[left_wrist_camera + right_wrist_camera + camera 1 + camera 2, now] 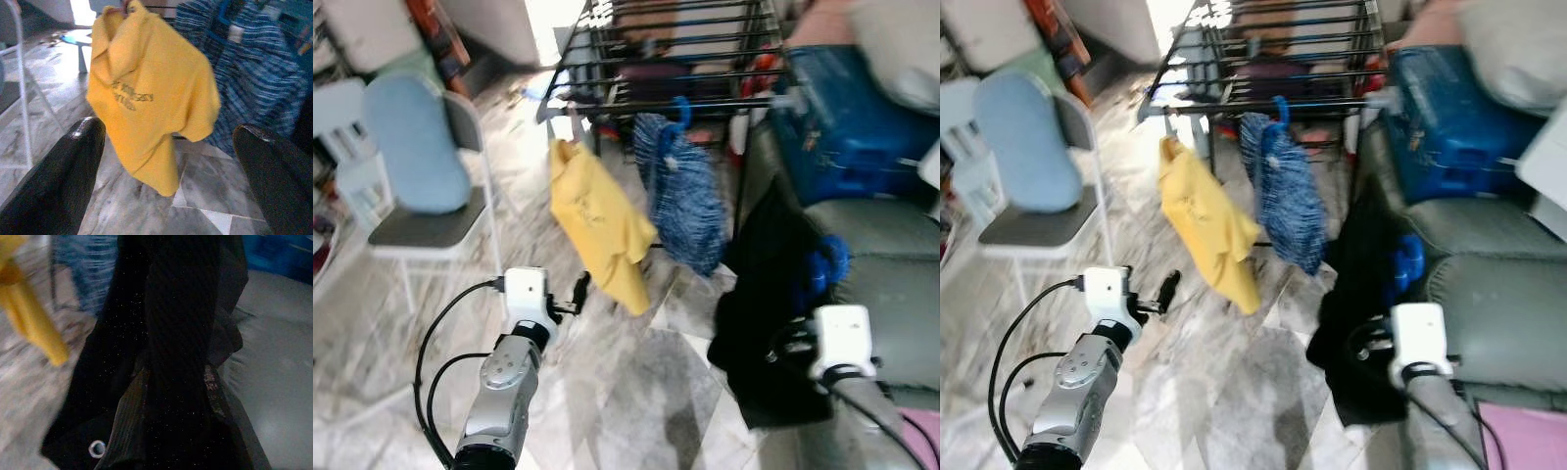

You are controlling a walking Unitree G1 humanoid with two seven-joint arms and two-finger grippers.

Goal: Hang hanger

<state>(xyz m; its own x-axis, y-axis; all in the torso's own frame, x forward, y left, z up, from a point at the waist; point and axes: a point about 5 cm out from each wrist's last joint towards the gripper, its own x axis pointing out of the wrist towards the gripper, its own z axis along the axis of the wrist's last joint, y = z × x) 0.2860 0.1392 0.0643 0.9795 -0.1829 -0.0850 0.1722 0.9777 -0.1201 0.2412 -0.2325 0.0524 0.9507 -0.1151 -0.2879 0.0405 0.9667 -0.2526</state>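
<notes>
A grey sofa (891, 264) fills the right edge of the frame, a blue bag (842, 127) piled on it. At top centre stands a black drying rack (675, 49), with a yellow shirt (602, 230) and a blue striped garment (685, 196) hanging from its front rail. A chair with a pale blue back (411, 157) sits at the left. At lower right, a black garment (769, 294) hangs against the right gripper (1366, 348); whether the fingers grip it cannot be told, and its blue hanger (822, 264) peeks out near the sofa. At lower left, the left gripper (168, 152) holds nothing, its fingers (58, 181) spread wide toward the yellow shirt.
</notes>
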